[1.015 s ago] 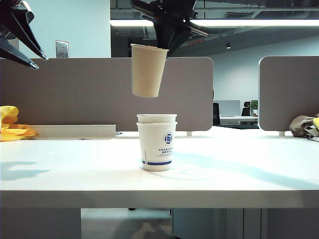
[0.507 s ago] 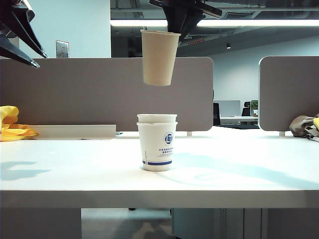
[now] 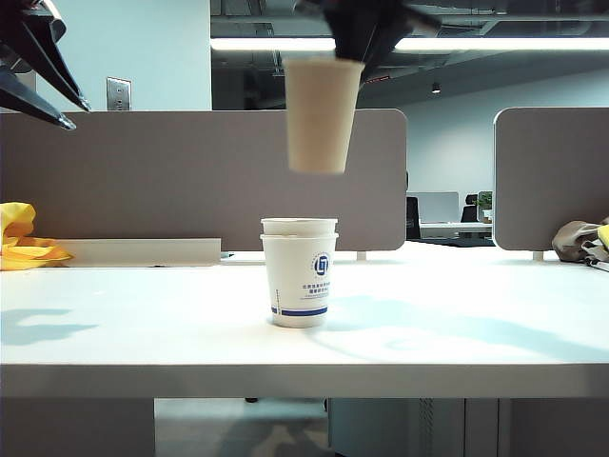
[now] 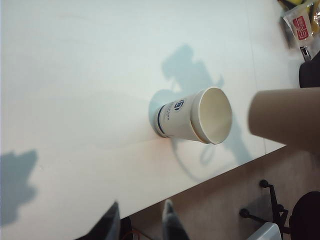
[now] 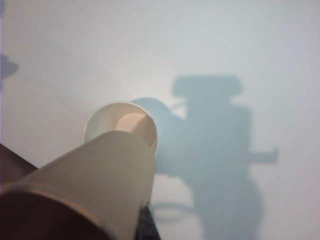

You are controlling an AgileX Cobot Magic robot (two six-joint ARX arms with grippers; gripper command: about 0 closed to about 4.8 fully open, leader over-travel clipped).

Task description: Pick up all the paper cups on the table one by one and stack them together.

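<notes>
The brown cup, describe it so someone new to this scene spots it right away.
Look above the middle of the white table, over the two nested white cups. The brown cup hangs there from the shut right gripper: plain kraft, no blue logo, and the only cup airborne.

We note a yellow cloth [image 3: 24, 238] at far left, grey partition panels [image 3: 190, 176] behind, a wall switch plate [image 3: 118, 93].
</notes>
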